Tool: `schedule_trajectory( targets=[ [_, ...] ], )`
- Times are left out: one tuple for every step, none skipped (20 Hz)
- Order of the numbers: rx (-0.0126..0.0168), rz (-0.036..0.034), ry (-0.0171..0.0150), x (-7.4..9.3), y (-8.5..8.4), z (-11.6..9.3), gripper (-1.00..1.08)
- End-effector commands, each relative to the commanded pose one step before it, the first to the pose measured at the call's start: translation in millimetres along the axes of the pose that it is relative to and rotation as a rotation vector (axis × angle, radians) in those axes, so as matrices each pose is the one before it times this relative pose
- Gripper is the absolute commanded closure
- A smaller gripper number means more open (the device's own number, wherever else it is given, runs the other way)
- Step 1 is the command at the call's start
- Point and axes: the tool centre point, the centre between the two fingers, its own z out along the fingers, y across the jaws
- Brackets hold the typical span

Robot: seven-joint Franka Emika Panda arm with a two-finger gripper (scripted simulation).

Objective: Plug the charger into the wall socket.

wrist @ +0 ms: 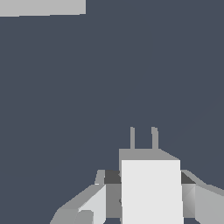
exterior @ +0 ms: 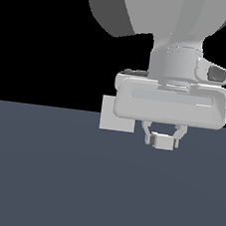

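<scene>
My gripper (exterior: 163, 139) hangs below the arm's wide grey body and is shut on the charger (exterior: 163, 141), a small pale boxy block held a little above the dark floor. In the wrist view the charger (wrist: 151, 190) sits between my fingers (wrist: 94, 203), with two thin prongs pointing away from the camera. The wall socket (exterior: 115, 116) is a pale square plate standing upright behind and to the exterior view's left of the gripper, partly hidden by the gripper body. Its edge shows in the wrist view (wrist: 41, 7), far off to one side of the prongs. Its holes are not visible.
A flat dark blue-grey floor (exterior: 52, 177) fills the lower half of the exterior view, with black background above. The arm's large grey links (exterior: 162, 15) fill the upper part.
</scene>
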Motion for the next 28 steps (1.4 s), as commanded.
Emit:
schedule_trajectory(
  targets=[
    [0.00012,-0.00812,0.00023,13.82,-23.32,-10.35,1.08],
    [0.00018,-0.00308,0.00001,5.21,-8.40,-3.66,1.08],
    [0.00020,-0.00292,0.00001,5.00,-7.95,-3.46,1.08],
    [0.00023,-0.00280,0.00001,4.75,-7.47,-3.24,1.08],
    [0.00024,-0.00257,0.00001,4.44,-6.90,-3.00,1.08],
    [0.00025,-0.00238,0.00001,4.08,-6.31,-2.73,1.08],
    [0.00024,-0.00211,0.00001,3.70,-5.65,-2.45,1.08],
    [0.00025,-0.00194,0.00001,3.30,-5.02,-2.15,1.08],
    [0.00024,-0.00160,0.00000,2.89,-4.27,-1.84,1.08],
    [0.00025,-0.00144,0.00000,2.47,-3.61,-1.52,1.08],
    [0.00023,-0.00107,0.00000,2.05,-2.81,-1.20,1.08],
    [0.00025,-0.00094,0.00000,1.63,-2.19,-0.89,1.08],
    [0.00022,-0.00065,0.00000,1.23,-1.52,-0.61,1.08],
    [0.00019,-0.00045,0.00000,0.85,-0.98,-0.38,1.08],
    [0.00000,0.00000,0.00000,0.49,-0.37,-0.20,1.08],
    [0.00000,0.00000,0.00000,0.16,-0.11,-0.06,1.08],
    [0.00000,0.00000,0.00000,0.00,0.00,0.00,1.08],
    [0.00000,0.00000,0.00000,0.00,0.00,0.00,1.08],
    [0.00000,0.00000,0.00000,0.00,0.00,0.00,1.08],
    [0.00034,-0.00091,0.00006,-0.20,-0.36,0.12,1.08],
    [0.00000,0.00000,0.00000,0.17,0.00,0.02,1.08],
    [0.00000,0.00000,0.00000,0.51,0.00,0.05,1.08],
    [0.00000,0.00000,0.00000,0.85,0.00,0.09,1.08],
    [0.00000,0.00000,0.00000,1.19,0.00,0.12,1.08],
    [0.00000,0.00000,0.00000,1.53,0.00,0.15,1.08],
    [0.00000,0.00000,0.00000,1.86,0.00,0.18,1.08],
    [0.00000,0.00000,0.00000,2.20,0.00,0.22,1.08],
    [0.00000,0.00000,0.00000,2.52,0.00,0.25,1.08]
  ],
)
